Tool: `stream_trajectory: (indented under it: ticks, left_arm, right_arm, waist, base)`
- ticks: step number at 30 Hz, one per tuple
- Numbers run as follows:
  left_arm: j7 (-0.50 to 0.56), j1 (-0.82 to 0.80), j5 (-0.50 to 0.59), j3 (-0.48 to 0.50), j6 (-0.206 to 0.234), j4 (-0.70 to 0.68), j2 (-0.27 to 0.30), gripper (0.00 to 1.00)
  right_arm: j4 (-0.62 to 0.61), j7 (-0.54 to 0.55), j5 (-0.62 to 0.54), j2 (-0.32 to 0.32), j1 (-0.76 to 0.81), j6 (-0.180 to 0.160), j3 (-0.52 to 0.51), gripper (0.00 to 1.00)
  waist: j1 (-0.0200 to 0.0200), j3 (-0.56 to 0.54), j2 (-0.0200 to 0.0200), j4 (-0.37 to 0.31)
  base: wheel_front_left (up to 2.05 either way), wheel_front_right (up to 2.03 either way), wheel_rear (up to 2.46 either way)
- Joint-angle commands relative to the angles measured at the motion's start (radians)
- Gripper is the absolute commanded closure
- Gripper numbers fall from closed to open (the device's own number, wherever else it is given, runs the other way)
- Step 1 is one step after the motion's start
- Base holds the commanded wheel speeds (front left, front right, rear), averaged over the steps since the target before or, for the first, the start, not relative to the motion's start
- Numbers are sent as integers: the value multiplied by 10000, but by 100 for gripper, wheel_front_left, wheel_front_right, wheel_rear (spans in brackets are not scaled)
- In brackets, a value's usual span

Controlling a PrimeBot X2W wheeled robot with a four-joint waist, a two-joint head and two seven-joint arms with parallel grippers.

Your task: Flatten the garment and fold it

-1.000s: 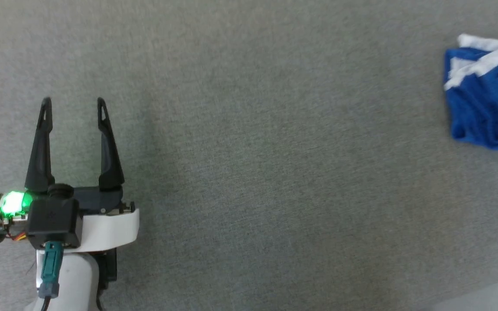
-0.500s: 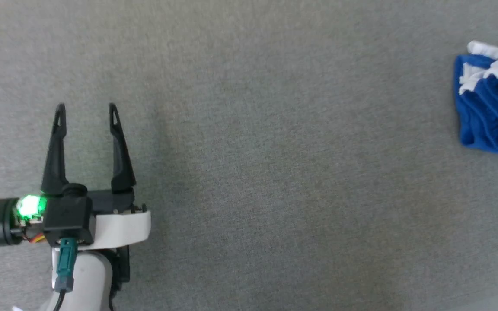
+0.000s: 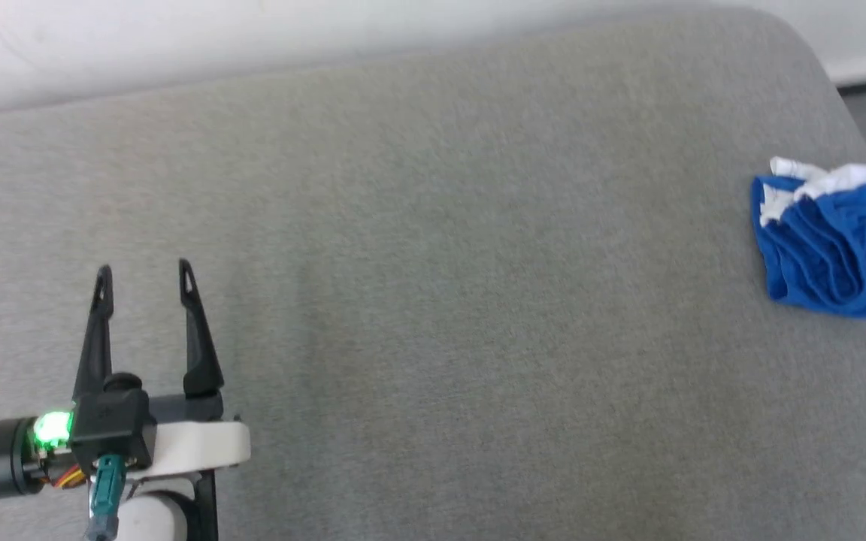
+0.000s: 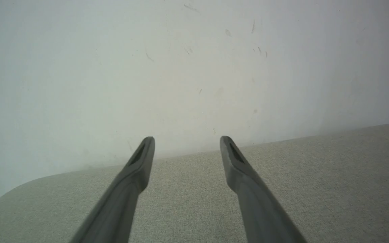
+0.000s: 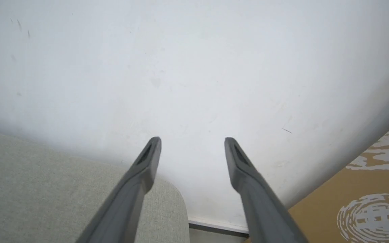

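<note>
Our head camera tilts up; garment [image 3: 831, 255] lies folded far right. Left gripper [image 3: 145, 268], right gripper [image 5: 191, 141] released, empty; we judge flattening done.

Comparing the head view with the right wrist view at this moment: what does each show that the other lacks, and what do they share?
Head view: the folded blue garment on the grey cushion near its right edge, and the left gripper, jaws open. Right wrist view: the right gripper, jaws open, and a brown patterned surface at lower right. Shared: the cushion and the white wall.
</note>
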Motion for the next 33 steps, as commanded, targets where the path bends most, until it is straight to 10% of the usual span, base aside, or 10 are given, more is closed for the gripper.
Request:
stream_trajectory:
  ticks: [1,10,19,33]
  left_arm:
    - [-46,217,4,85,-130,25,-84,0]
    - [-46,582,95,113,-394,182,-330,0]
    - [-46,739,127,144,-688,434,-499,0]
    - [-46,1149,211,-125,-1078,843,-702,0]
  right_arm:
    - [-542,-96,-383,396,455,-21,-681,0]
    - [-4666,-110,-2376,2764,3787,-21,-3960,0]
    - [-6224,-111,-2964,5070,7296,-21,-5414,0]
    - [-7253,-112,-3271,6438,10133,-21,-6059,0]
  waist:
    - [3,-806,0,713]
    - [3,-1392,0,1389]
    - [3,-1888,0,1749]
    - [3,-2392,0,1722]
  base:
    - [0,0,0]
    - [0,0,0]
    - [0,0,0]
    - [0,0,0]
